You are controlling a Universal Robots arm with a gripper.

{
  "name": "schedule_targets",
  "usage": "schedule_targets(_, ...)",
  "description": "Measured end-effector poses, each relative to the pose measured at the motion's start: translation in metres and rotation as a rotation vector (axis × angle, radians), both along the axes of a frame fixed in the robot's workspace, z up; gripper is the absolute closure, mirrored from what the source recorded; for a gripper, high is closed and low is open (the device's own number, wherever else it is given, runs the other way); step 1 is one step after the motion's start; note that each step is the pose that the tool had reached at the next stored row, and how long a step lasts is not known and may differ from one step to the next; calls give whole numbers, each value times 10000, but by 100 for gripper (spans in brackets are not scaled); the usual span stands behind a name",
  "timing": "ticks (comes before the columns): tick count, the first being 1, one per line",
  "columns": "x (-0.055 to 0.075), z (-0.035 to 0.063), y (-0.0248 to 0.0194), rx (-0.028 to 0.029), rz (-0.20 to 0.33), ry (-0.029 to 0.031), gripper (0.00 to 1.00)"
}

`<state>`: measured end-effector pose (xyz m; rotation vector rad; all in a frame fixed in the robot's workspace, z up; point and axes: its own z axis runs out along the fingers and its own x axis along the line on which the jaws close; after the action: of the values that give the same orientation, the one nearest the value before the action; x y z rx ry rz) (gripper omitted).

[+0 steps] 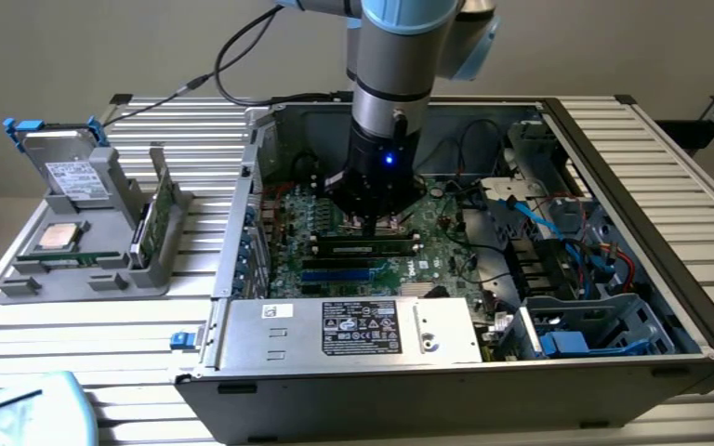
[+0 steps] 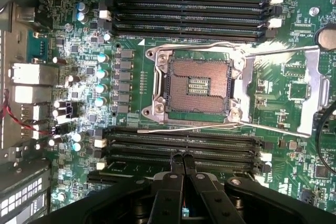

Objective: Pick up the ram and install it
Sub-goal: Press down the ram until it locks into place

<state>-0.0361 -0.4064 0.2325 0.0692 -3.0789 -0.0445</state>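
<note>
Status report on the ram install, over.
Claw shut, down over the motherboard by the ram slots. One ram seated in a slot. Nothing in the way.

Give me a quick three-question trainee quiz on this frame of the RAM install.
1. True or false: the processor socket on the motherboard is empty.
2. The fingers of the gripper are: A) shut together, B) spread wide, C) clamped on a cable.
3. On which side of the exterior view does the grey holder stand, relative to the computer case?

Key: 1 true; 2 A; 3 the exterior view's left.
</note>
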Motion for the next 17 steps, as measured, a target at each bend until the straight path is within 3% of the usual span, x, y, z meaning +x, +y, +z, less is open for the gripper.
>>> schedule_targets(17,-7,26,-97,0,-31,-8,90)
